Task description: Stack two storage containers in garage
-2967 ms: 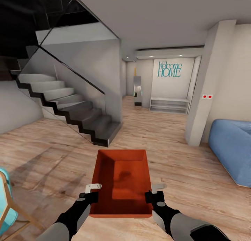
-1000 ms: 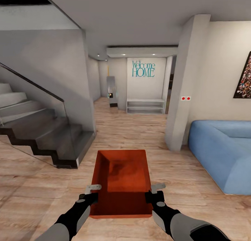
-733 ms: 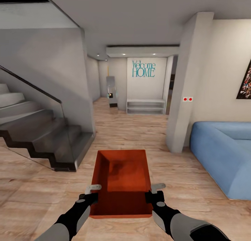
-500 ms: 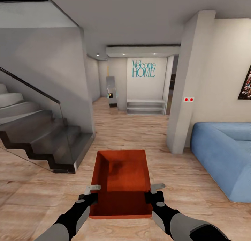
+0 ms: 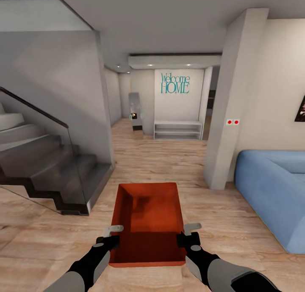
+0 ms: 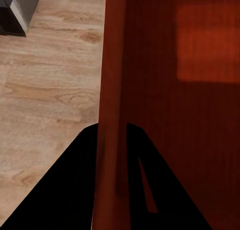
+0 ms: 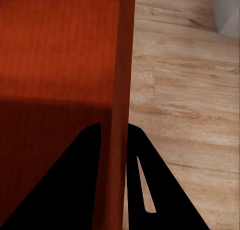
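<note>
Container: we had one orange-red storage container [image 5: 148,218] held out in front of us, open side up, between both arms and above the wood plank floor [image 5: 51,237].
Left gripper: our left gripper [image 5: 113,235] was clamped on the container's left wall near the close corner. In the left wrist view the wall [image 6: 111,115] ran straight between the two dark fingers [image 6: 65,190], one inside the bin and one outside.
Right gripper: same deal on the other side, our right gripper [image 5: 186,233] pinched the right wall, and the right wrist view had that wall [image 7: 120,115] squeezed between its fingers [image 7: 65,190].
Inside the bin: nothing in it, just a shadow across the half nearest us.
Left of us: a grey staircase [image 5: 46,165] with a glass side panel.
Right of us: a blue sofa [image 5: 275,190] against the wall, and a white pillar [image 5: 231,101] with two red dots on it.
Ahead: a hallway ending at a wall with teal "Welcome HOME" lettering [image 5: 174,84] over a low white shelf [image 5: 178,130].
</note>
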Robot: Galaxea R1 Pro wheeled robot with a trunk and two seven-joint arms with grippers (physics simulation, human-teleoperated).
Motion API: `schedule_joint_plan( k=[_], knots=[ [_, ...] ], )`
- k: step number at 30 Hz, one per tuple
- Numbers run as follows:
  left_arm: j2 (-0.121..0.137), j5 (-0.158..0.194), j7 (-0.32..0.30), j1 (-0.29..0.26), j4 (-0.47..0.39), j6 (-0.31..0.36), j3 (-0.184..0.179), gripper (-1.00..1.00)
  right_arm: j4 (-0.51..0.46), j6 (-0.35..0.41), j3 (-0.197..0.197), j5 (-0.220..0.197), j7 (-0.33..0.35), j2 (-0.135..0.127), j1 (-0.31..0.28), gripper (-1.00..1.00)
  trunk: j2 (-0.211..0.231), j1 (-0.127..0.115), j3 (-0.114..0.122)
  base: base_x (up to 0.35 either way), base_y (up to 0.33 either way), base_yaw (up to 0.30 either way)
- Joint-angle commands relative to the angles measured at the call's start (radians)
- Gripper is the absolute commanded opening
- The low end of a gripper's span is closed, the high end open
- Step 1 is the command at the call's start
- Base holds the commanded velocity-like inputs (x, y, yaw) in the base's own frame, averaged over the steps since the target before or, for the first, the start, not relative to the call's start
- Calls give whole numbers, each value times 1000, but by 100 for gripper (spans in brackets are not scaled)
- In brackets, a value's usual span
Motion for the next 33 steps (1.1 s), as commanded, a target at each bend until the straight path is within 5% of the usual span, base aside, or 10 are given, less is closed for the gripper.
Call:
schedule_joint_plan(
  k=[1, 33],
  knots=[
    [-3, 11, 4, -1, -8, 5, -7, -100, 4, -1, 3, -8, -1, 1, -1, -100, -2, 1, -2, 320, 0, 0],
    [-3, 11, 4, -1, -12, 5, -7, -100, 5, 0, -13, -8, -1, 6, -1, -100, -2, 1, -2, 321, 0, 0]
  ],
)
